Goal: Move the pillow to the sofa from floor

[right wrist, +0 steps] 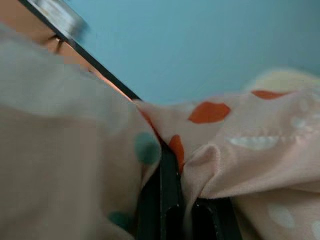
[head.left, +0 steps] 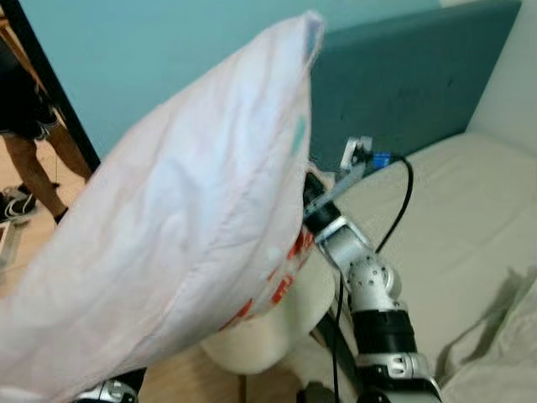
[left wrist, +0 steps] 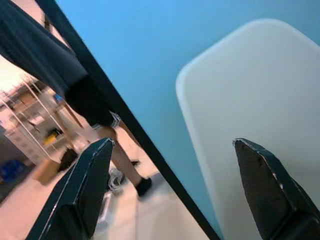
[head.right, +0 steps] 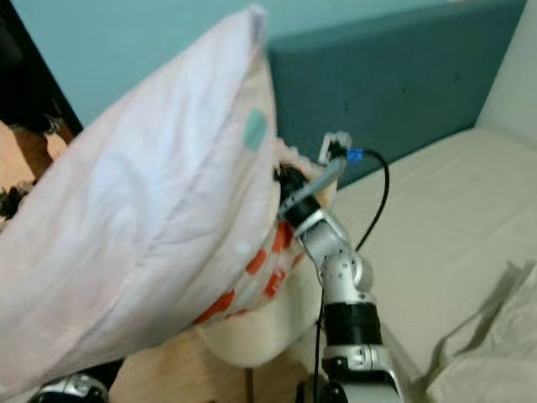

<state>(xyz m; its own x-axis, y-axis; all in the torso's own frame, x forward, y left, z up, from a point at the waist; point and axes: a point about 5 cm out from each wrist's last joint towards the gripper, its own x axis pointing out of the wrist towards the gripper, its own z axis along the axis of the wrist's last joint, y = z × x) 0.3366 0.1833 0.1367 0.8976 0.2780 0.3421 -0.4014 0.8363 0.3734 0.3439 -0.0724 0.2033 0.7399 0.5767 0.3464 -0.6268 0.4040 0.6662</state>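
A large pale pillow [head.left: 185, 218] with orange and teal dots is held up in the air, close in front of the camera. My right arm [head.left: 369, 277] reaches up to its lower right edge, and the pillow hides the fingertips there. In the right wrist view my right gripper [right wrist: 170, 200] is shut on a fold of the dotted pillow fabric [right wrist: 240, 145]. My left gripper [left wrist: 175, 195] is open with nothing between its fingers [left wrist: 85, 190], facing a teal wall.
The sofa's beige seat [head.left: 453, 218] and teal backrest [head.left: 403, 84] lie to the right, with a crumpled beige cloth [head.left: 495, 344] at the near right. A white round-edged stool [head.left: 277, 327] stands under the pillow. A person's legs [head.left: 33, 159] stand at the far left by a dark door frame [head.left: 50, 80].
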